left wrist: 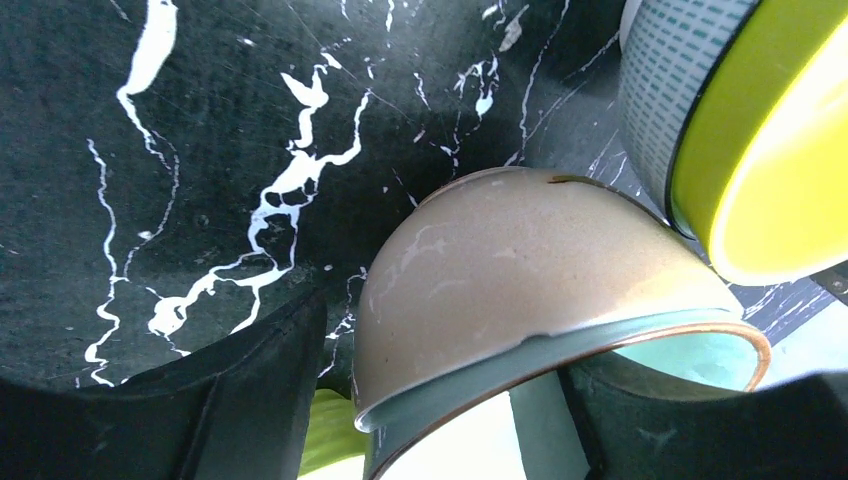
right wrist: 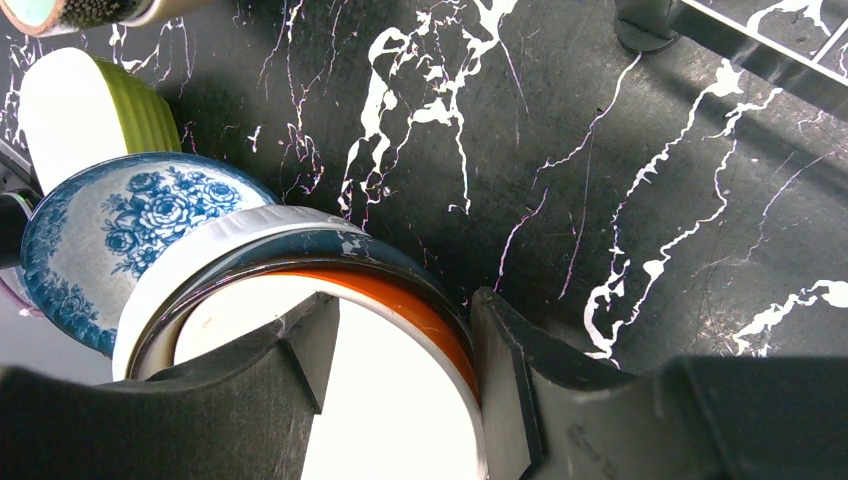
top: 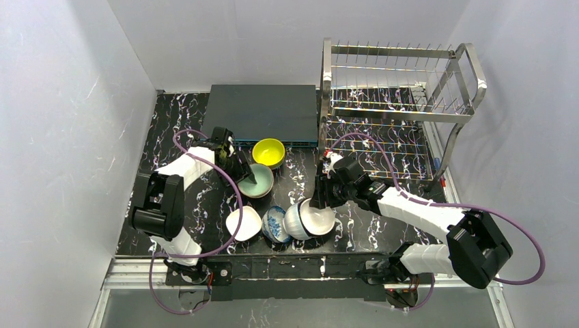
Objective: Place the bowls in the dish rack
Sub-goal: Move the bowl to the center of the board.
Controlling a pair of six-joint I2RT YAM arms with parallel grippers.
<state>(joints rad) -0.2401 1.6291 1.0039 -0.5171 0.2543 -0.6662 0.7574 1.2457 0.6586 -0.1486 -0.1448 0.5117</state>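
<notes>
My left gripper (top: 244, 172) is open and straddles the near rim of a tan-brown bowl (left wrist: 520, 270) with a pale green inside (top: 258, 182). One finger (left wrist: 250, 400) stands just clear of its outer wall and the other is inside. My right gripper (top: 319, 197) is open over the rim of a tilted white-and-orange bowl stack (top: 311, 219). Its outer finger (right wrist: 520, 380) lies against the wall and its inner finger stands apart inside. A yellow bowl (top: 268, 152), a white bowl with a yellow-green outside (top: 244, 222) and a blue floral bowl (top: 273, 224) sit nearby. The dish rack (top: 403, 102) stands at the back right, with no bowl on its wires.
A flat dark grey-blue box (top: 266, 113) lies at the back, left of the rack. The yellow bowl (left wrist: 740, 130) sits close beside the tan one. The floral bowl (right wrist: 120, 240) touches the stack. A rack foot (right wrist: 650, 25) stands on the black marbled table (top: 177, 130).
</notes>
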